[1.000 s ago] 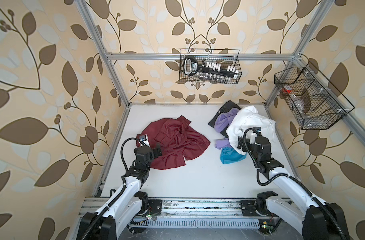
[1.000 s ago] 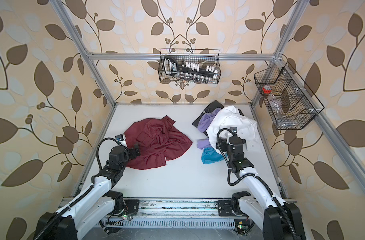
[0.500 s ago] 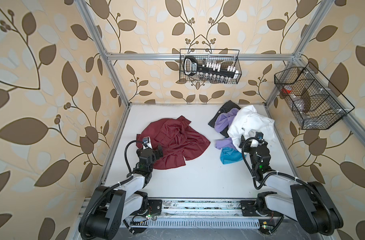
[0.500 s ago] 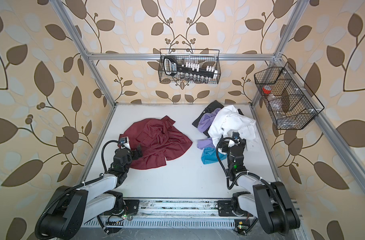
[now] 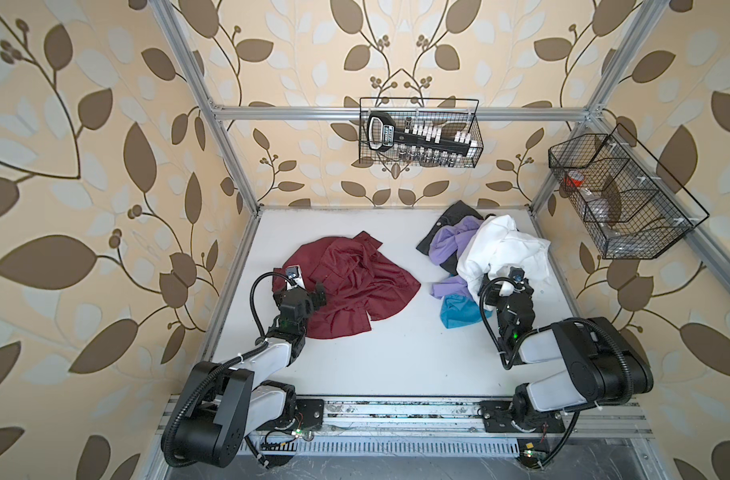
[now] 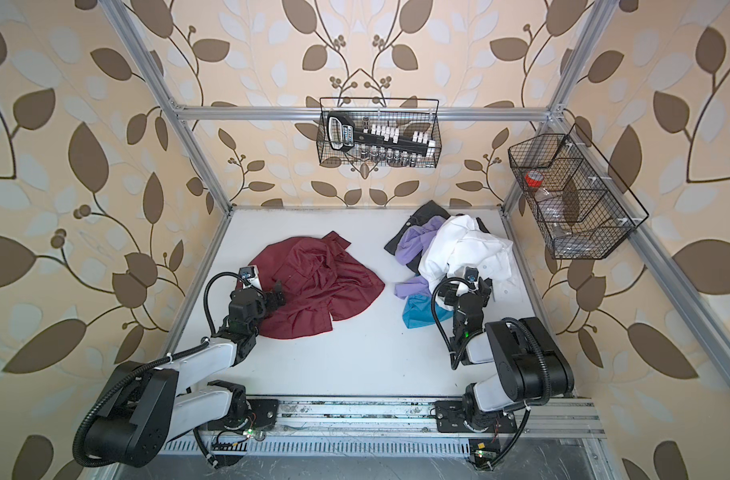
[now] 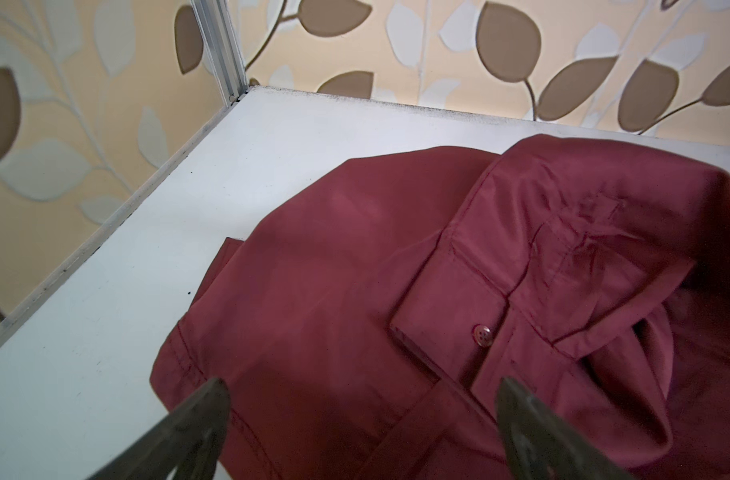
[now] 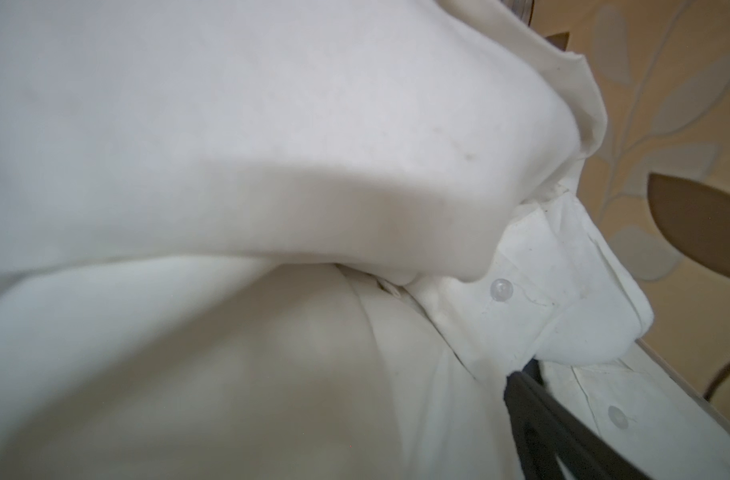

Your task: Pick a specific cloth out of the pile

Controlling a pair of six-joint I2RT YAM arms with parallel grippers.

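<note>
My left pincer (image 5: 318,296) hangs low over the big dark red shirt of thin shiny cloth (image 5: 355,282). Its two dark fingers (image 7: 205,415) are spread wide, and nothing is pinched between them. In my left wrist view I see the red shirt right under them, with a folded cuff and a small round button (image 7: 481,334) on it.

The red shirt lies all crumpled on the left part of the flat white table (image 5: 396,361). It is by itself. Bare table lies between it and the pile of mixed clothes (image 5: 485,266), so the two are well apart.

The pile sits on the right side of the table, up near the back corner. A big white shirt (image 6: 463,245) is on top. A light purple cloth (image 5: 448,245) and a black cloth (image 5: 452,214) peek out on its left. A bright blue cloth (image 5: 458,311) lies at the near edge of the pile.

My right pincer (image 5: 510,286) is at the near edge of the white shirt. It is open as wide as it goes. In my right wrist view only one dark finger (image 8: 537,419) shows, and white cloth fills almost all the rest. The finger tip is right against the white shirt. I cannot see anything gripped.
</note>
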